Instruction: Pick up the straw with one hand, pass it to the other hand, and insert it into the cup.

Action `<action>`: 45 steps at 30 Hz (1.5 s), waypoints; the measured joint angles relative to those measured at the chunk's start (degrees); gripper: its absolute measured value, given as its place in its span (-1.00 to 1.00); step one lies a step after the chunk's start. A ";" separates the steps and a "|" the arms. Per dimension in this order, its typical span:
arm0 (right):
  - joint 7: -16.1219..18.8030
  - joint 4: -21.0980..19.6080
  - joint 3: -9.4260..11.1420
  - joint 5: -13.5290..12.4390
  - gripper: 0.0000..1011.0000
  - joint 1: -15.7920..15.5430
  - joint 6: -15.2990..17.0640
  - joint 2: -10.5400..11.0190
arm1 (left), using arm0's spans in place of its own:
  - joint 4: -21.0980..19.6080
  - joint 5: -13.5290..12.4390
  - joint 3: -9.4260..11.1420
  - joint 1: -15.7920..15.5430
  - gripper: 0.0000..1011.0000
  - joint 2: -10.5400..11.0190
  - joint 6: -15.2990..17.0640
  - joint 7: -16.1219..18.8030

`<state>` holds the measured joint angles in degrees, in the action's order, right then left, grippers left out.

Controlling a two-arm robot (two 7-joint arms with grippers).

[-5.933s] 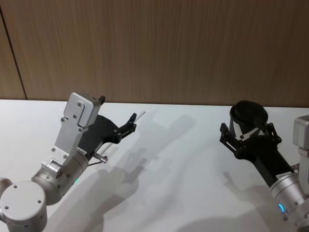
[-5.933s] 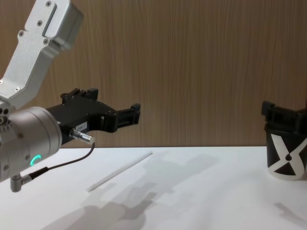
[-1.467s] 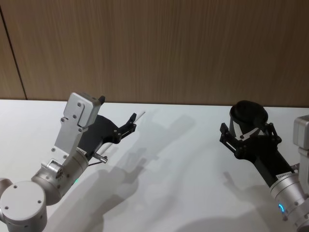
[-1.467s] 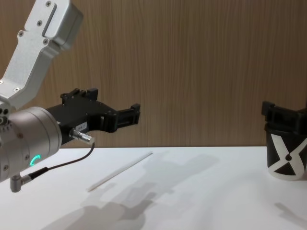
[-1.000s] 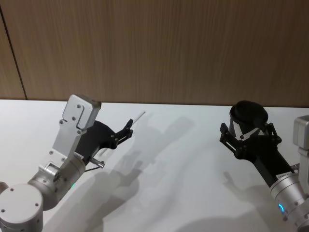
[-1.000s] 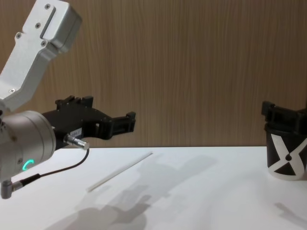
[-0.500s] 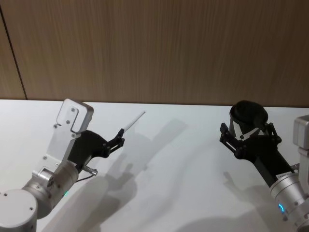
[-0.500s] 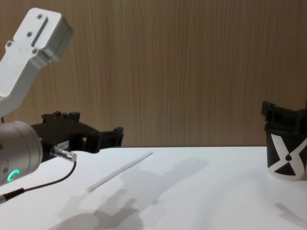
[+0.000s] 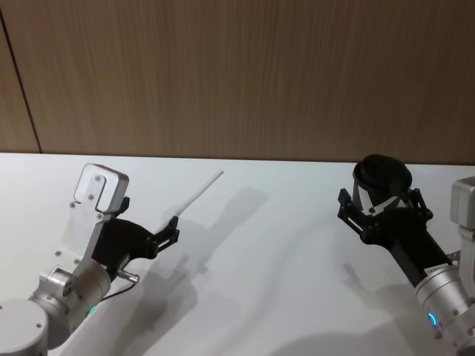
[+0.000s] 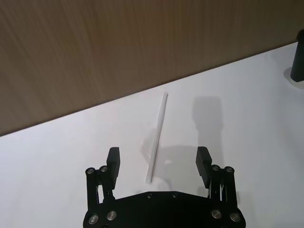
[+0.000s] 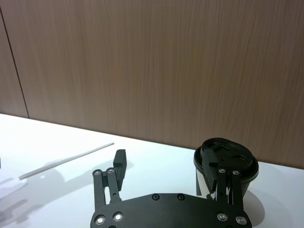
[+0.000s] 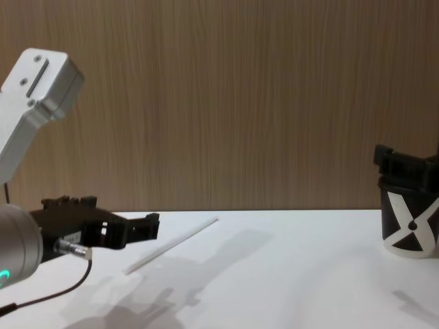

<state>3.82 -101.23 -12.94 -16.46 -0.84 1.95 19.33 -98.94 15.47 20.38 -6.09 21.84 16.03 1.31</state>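
Observation:
The straw [image 9: 199, 194] lies flat on the white table [image 9: 267, 252], a thin white tube [image 12: 171, 245] running away from me at a slant. My left gripper [image 9: 172, 231] is low over the table, open, and in the left wrist view the straw's [image 10: 156, 137] near end lies between the two fingers of that gripper [image 10: 158, 154]. The black cup [image 9: 382, 172] with a white X mark [image 12: 410, 229] stands at the right. My right gripper [image 9: 380, 204] hangs open just before the cup [image 11: 227, 154], near its rim.
A brown wooden wall [image 9: 245, 74] rises right behind the table's far edge. A thin dark cable with a metal plug [image 12: 68, 248] hangs at my left wrist. Bare white table stretches between the straw and the cup.
My left gripper has come down and drawn back toward me, from above the straw to low around its near end. The straw, the cup and the right arm have not moved.

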 joint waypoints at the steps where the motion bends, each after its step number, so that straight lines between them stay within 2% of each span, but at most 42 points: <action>1: 0.00 0.00 0.00 0.00 0.98 0.00 0.00 0.00 | 0.12 0.11 -0.11 0.06 0.98 -0.02 0.15 -0.09; 14: 0.00 0.00 0.00 0.00 0.98 0.00 0.00 0.00 | 1.39 0.37 -0.48 -0.18 0.98 0.78 2.08 -2.18; 27: 0.00 0.00 0.00 0.00 0.98 0.00 0.00 0.00 | 4.00 -0.80 -0.04 -3.52 0.98 2.54 2.02 -6.58; 36: 0.00 0.00 0.00 0.00 0.98 0.00 0.00 0.00 | 6.24 0.93 -1.23 -4.87 0.98 1.69 1.79 -8.69; 45: 0.00 0.00 0.00 0.00 0.98 0.00 0.00 0.00 | 8.75 3.10 -2.51 -6.13 0.98 0.15 3.10 -10.09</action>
<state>3.83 -101.23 -12.94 -16.46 -0.84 1.95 19.33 -90.20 18.57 17.87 -12.23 21.99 19.13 -8.78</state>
